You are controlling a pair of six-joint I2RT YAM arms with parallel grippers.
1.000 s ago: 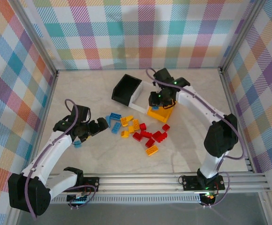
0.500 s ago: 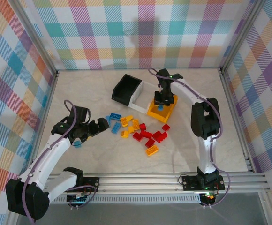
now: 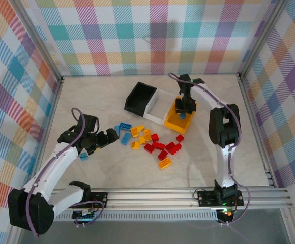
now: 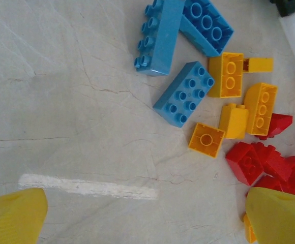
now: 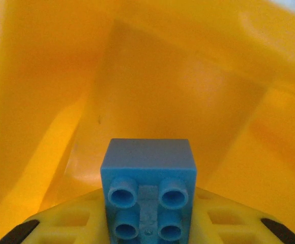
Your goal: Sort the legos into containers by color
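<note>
Bins at the back, bricks in front of them, a gripper on each side.
The three bins [image 3: 151, 113] stand in a row behind the middle of the table [image 3: 86, 101], slanting from back-left to front-right. The heap of bricks [image 3: 155, 145] lies just before them. The left gripper [image 3: 107, 138] is left of the heap. The right gripper [image 3: 182, 109] reaches into the rightmost bin [image 3: 178, 124], with a single brick [image 5: 148, 178] between its fingers.

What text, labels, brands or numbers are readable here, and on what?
No readable text found.
blue brick: no legible lettering on its studs.
loose bricks: stud tops plain or too blurred to read.
black bin, white bin, yellow-orange bin: no labels seen.
plaid walls: pattern only.
electronics board by the left arm's base: too small to read.
</note>
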